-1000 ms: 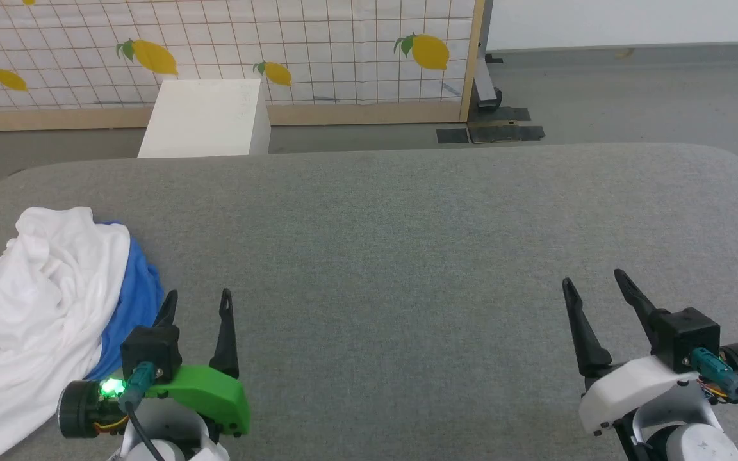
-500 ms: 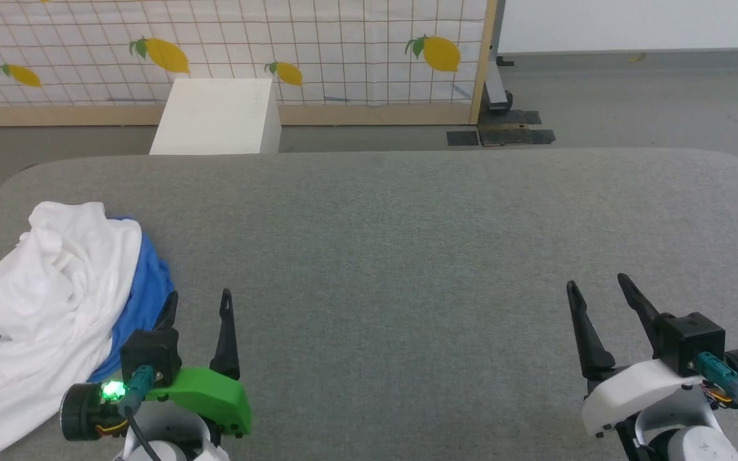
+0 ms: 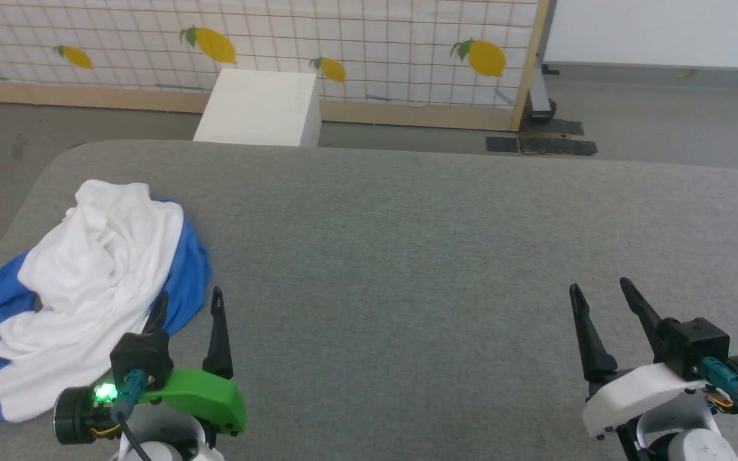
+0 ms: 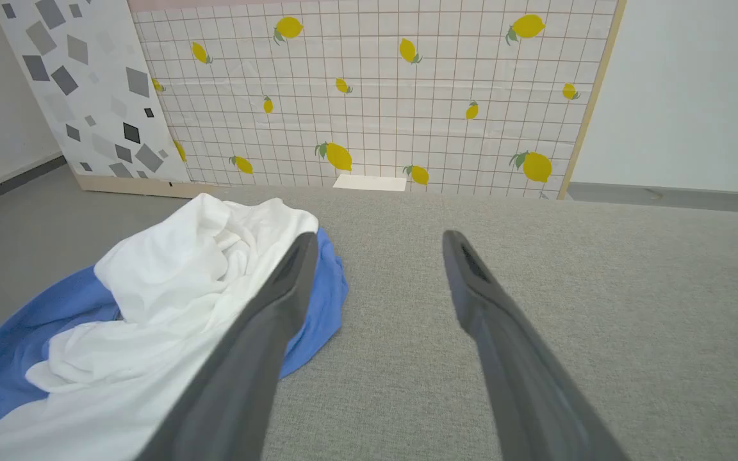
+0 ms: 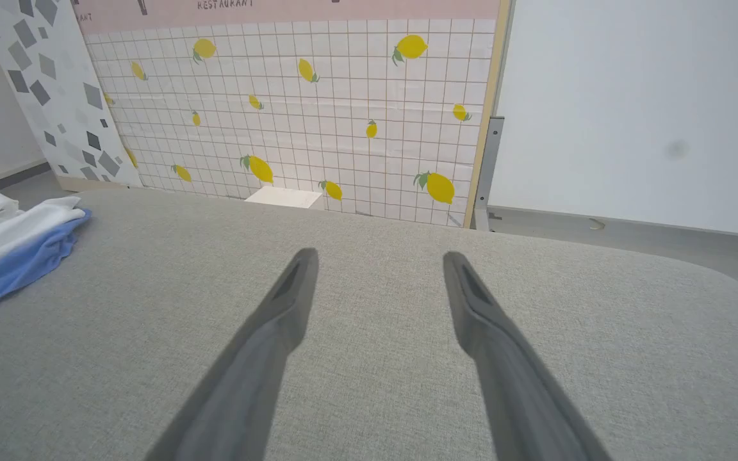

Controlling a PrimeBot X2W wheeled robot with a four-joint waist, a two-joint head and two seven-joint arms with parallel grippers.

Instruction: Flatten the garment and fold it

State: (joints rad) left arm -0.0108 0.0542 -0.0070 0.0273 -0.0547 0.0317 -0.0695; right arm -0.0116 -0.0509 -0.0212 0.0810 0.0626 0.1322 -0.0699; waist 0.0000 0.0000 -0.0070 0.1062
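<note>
The garment (image 3: 87,282) lies crumpled in a heap at the left end of the grey table (image 3: 407,243), white cloth on top with blue parts at its edges. In the left wrist view the garment (image 4: 170,301) sits left of my fingers. My left gripper (image 3: 189,301) stands open just right of the heap, nothing between its fingers, its left finger close over the blue edge. Far to the right, my right gripper (image 3: 599,288) is open over bare table. The right wrist view catches the garment (image 5: 4,243) at its left edge.
A white box (image 3: 260,109) stands on the floor behind the table. Beyond it runs a tiled lemon-print panel (image 3: 343,45) with a wooden frame. The table's rounded left edge lies close to the heap.
The whole head view has shifted, so the camera has turned left; more of the garment now shows. Both grippers hold the same open pose and the heap looks unmoved.
</note>
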